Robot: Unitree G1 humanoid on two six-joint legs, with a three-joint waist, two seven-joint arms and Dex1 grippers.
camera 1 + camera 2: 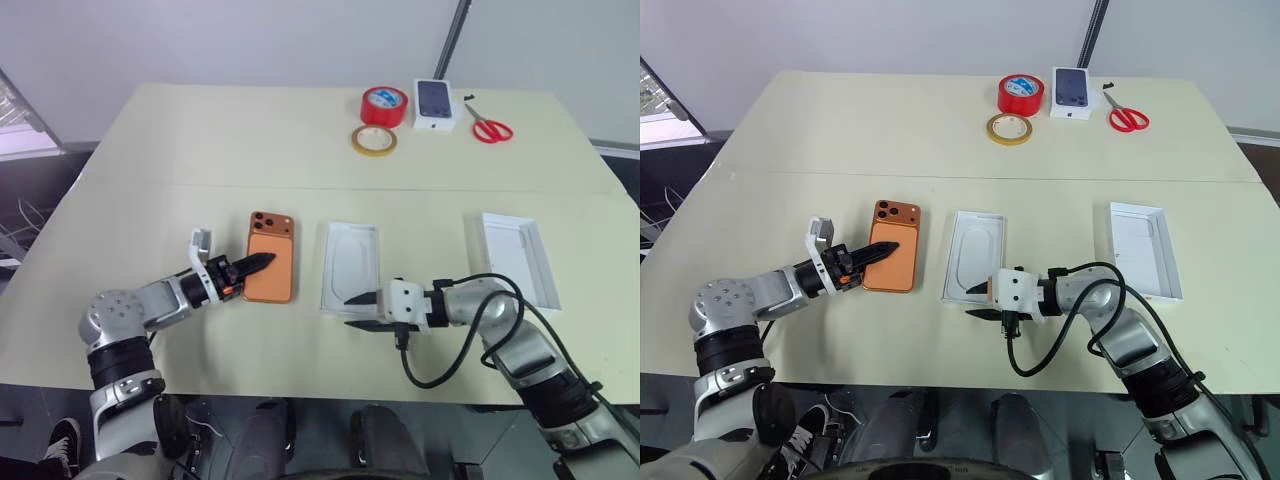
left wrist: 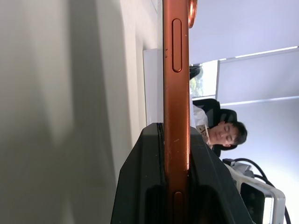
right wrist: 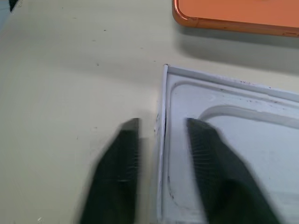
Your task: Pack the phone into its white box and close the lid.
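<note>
- The left gripper (image 1: 262, 262) is clamped on the near left edge of the phone (image 1: 271, 264); in the left wrist view one black finger sits on each face of the orange phone.
- The phone is held camera-side up just above the table (image 1: 200, 150), at nine o'clock of the white tray (image 1: 351, 266) with the rounded recess.
- The right gripper (image 3: 161, 128) straddles that tray's near rim, one finger inside, one outside; whether it pinches is unclear.
- A second white tray (image 1: 518, 258) lies well apart at three o'clock.
- At twelve o'clock: red tape (image 1: 384, 105), yellow tape (image 1: 373, 140), carton (image 1: 434, 103), scissors (image 1: 488, 125).
</note>
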